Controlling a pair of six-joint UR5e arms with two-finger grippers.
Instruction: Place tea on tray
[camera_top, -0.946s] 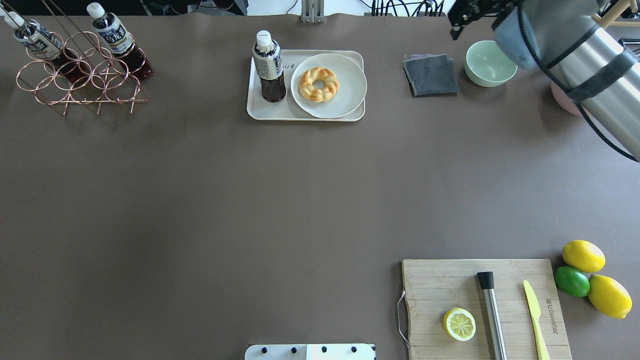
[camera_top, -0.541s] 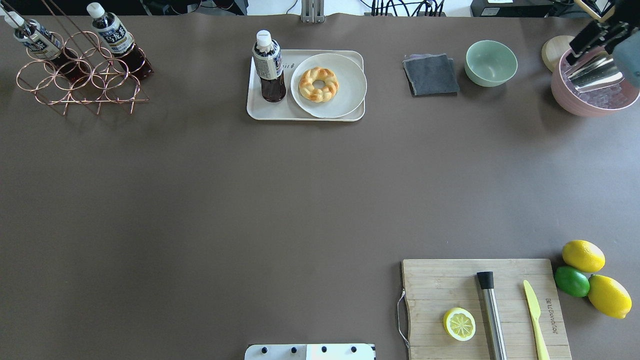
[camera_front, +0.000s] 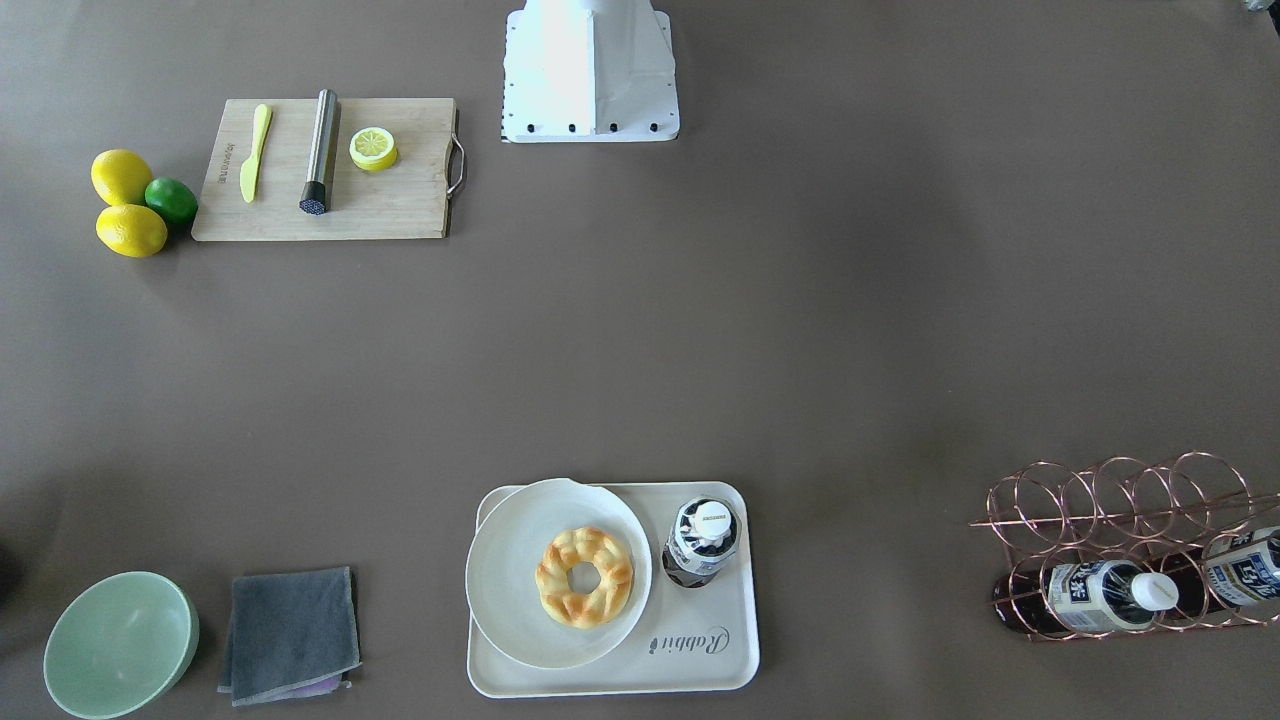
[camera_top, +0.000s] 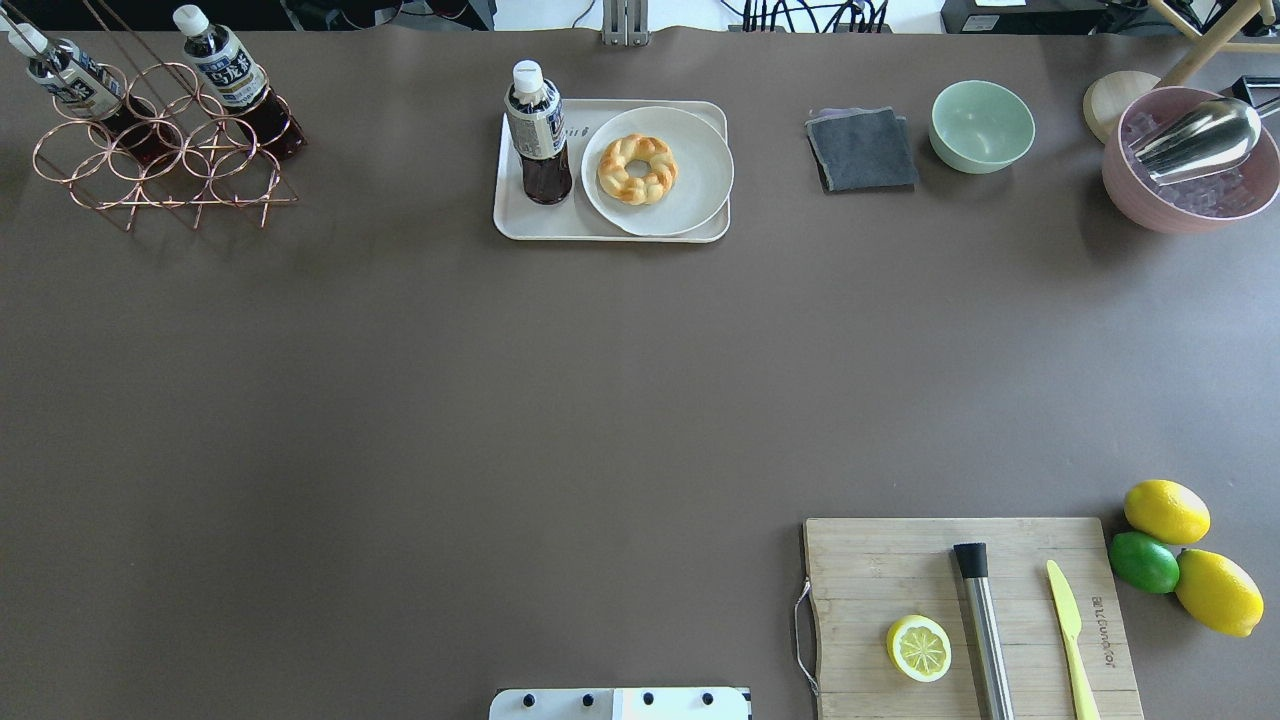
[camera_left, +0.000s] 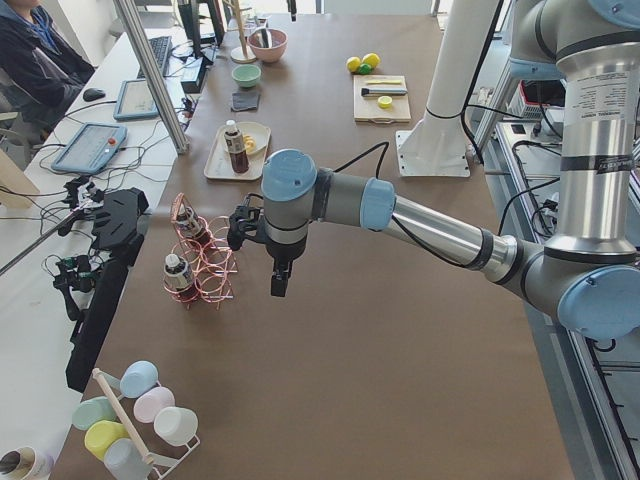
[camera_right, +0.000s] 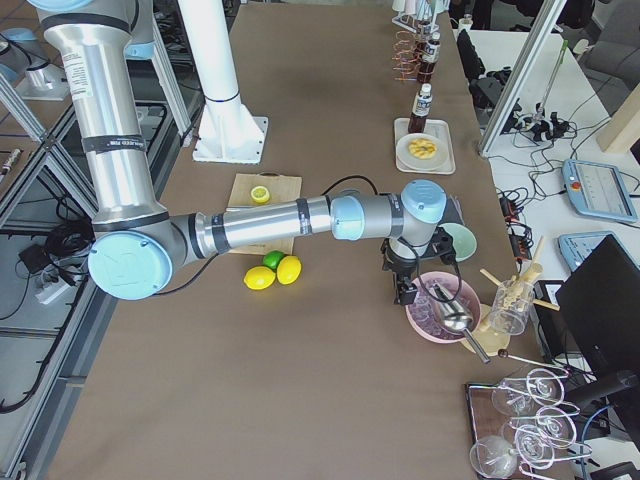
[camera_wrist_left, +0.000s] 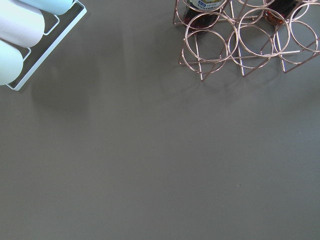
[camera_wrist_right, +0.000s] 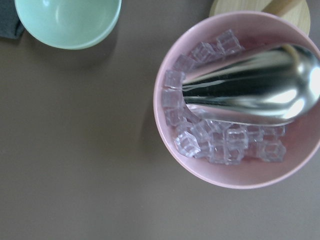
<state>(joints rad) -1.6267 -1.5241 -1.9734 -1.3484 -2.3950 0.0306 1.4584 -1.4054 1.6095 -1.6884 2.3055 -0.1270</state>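
Front-facing: one tea stands upright on the tray, beside one plate bearing one doughnut.

Overhead: two bottles in the rack, two lemons, one lime.

Side views: left gripper above the tabletop, right gripper by the pink bowl. I cannot tell whether either's fingers are spread.

- The tea stands on the tray, just to my left of the plate.
- The bottle rack sits well off to my left.
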